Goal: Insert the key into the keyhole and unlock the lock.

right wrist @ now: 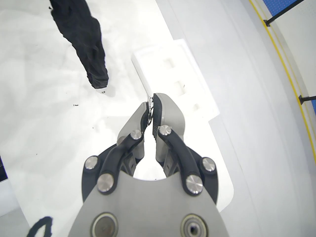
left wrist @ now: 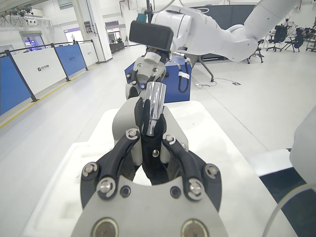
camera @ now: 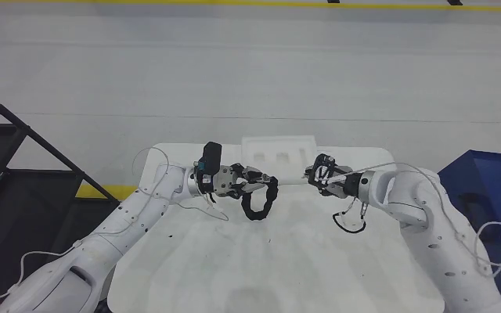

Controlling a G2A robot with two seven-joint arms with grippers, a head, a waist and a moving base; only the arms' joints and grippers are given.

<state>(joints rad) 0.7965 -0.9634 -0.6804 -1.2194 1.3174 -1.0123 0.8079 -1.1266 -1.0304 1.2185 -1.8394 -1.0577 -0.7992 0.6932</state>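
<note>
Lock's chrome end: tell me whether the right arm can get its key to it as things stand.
Probably yes. The left gripper holds the lock above the table, chrome end toward the right gripper, which pinches the key; only open air lies between them.

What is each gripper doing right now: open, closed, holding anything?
Left gripper: closed on the lock, at its black body.
Right gripper: closed on the key, pinched between its fingertips.
</note>
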